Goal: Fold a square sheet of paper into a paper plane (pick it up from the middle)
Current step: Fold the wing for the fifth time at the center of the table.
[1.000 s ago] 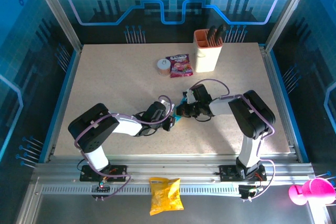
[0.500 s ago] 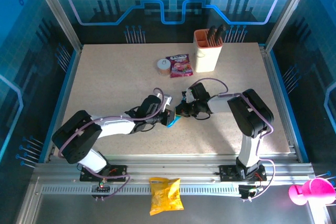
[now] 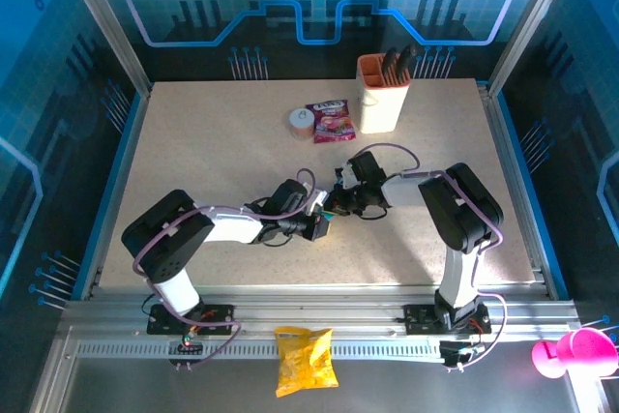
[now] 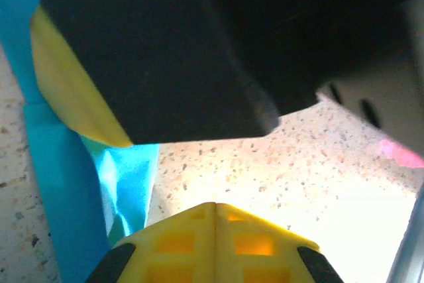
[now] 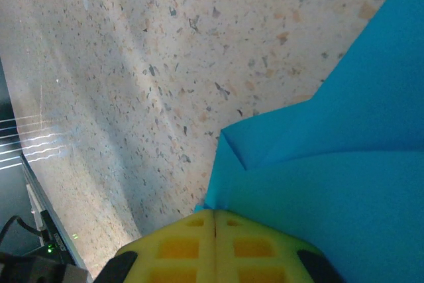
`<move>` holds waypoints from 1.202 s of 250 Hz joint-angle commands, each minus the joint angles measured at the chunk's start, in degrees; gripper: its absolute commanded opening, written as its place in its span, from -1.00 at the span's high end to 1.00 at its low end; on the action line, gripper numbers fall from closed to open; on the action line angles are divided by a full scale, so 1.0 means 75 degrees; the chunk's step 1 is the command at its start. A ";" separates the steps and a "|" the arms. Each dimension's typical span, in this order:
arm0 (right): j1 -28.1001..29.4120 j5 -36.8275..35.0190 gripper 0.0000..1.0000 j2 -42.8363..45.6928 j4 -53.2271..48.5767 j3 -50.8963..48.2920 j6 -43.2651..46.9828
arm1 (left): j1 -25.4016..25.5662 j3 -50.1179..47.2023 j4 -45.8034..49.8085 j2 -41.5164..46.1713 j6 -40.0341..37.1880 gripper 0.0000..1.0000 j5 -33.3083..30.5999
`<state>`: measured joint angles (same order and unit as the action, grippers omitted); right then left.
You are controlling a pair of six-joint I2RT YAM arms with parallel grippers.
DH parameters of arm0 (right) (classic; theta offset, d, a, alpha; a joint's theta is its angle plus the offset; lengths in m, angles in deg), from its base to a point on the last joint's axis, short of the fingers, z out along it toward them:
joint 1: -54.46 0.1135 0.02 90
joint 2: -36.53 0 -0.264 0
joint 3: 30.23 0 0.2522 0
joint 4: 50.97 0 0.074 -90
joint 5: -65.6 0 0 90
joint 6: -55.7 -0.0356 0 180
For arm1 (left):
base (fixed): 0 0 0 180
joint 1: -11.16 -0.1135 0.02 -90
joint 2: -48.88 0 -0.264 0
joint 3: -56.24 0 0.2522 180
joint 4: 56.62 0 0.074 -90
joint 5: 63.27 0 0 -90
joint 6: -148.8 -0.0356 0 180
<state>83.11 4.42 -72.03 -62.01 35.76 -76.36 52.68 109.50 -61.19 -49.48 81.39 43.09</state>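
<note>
The square sheet of paper [image 5: 344, 183] is bright cyan-blue and lies folded on the speckled table, one pointed flap creased over it. My right gripper [image 5: 214, 215] is shut, its yellow tips resting on the paper's near edge. My left gripper [image 4: 215, 209] is shut, just off the table beside a strip of the paper [image 4: 59, 197]. The right gripper's dark body [image 4: 152, 51] hangs close above it. From above, the left gripper [image 3: 315, 225] and right gripper [image 3: 335, 208] meet at the table's middle and hide most of the paper.
A beige holder cup [image 3: 380, 94] with dark tools stands at the back. A pink-red snack packet [image 3: 330, 121] and a small tape roll [image 3: 301, 122] lie left of it. A yellow snack bag [image 3: 305, 360] rests on the front rail.
The left arm swung its elbow out to the left and back. Its gripper has ended close against the right gripper, covering the blue paper that showed half a second ago. The right gripper barely moved.
</note>
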 commanded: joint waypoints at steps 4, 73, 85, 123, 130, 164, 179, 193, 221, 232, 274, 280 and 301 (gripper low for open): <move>-0.0016 -0.1018 1.00 -0.0725 -0.1315 -0.0366 0.0007 | 0.0018 0.0049 -0.0261 -0.0160 0.0047 1.00 -0.0137; -0.0022 -0.1128 1.00 -0.0808 -0.1518 -0.0353 0.0002 | -0.0200 -0.0568 -0.0908 -0.0138 0.0566 1.00 -0.0678; -0.0022 -0.1159 1.00 -0.0826 -0.1583 -0.0340 0.0001 | -0.0247 -0.0667 -0.1015 -0.0118 0.0675 1.00 -0.0678; -0.0022 -0.1210 1.00 -0.0854 -0.1710 -0.0317 0.0007 | -0.0268 -0.0976 -0.1213 -0.0023 0.0950 1.00 -0.0661; -0.0016 -0.1239 1.00 -0.0856 -0.1732 -0.0299 -0.0004 | -0.0262 -0.1032 -0.1261 -0.0010 0.1013 1.00 -0.0619; -0.0022 -0.1261 1.00 -0.0842 -0.1777 -0.0284 -0.0003 | -0.0263 -0.1423 -0.1728 0.0142 0.1566 1.00 -0.0417; -0.0022 -0.1245 1.00 -0.0843 -0.1773 -0.0291 -0.0005 | -0.0268 -0.1581 -0.2002 0.0407 0.1819 1.00 -0.0323; -0.0022 -0.1247 1.00 -0.0846 -0.1778 -0.0295 -0.0005 | -0.0280 -0.1487 -0.1909 0.0724 0.1893 1.00 -0.0228; -0.0022 -0.1220 1.00 -0.0843 -0.1769 -0.0285 0.0018 | -0.0410 -0.0830 -0.1170 0.1101 0.1612 1.00 0.0033; -0.0025 -0.1224 1.00 -0.0843 -0.1772 -0.0282 0.0020 | -0.0469 -0.0547 -0.0855 0.1101 0.1433 1.00 0.0145; -0.0028 -0.1217 1.00 -0.0872 -0.1747 -0.0272 0.0014 | -0.0863 0.0257 -0.0150 0.0491 0.0935 1.00 0.0853; -0.0024 -0.1213 1.00 -0.0877 -0.1740 -0.0272 0.0019 | -0.0903 0.0334 -0.0068 0.0395 0.0876 1.00 0.0888; -0.0031 -0.1206 1.00 -0.0922 -0.1726 -0.0278 0.0030 | -0.0999 0.0430 0.0021 0.0101 0.0705 1.00 0.0957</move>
<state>83.00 4.66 -72.68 -63.89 36.91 -76.80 46.49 111.58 -66.39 -45.05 90.26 46.39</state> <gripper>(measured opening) 0.049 0.055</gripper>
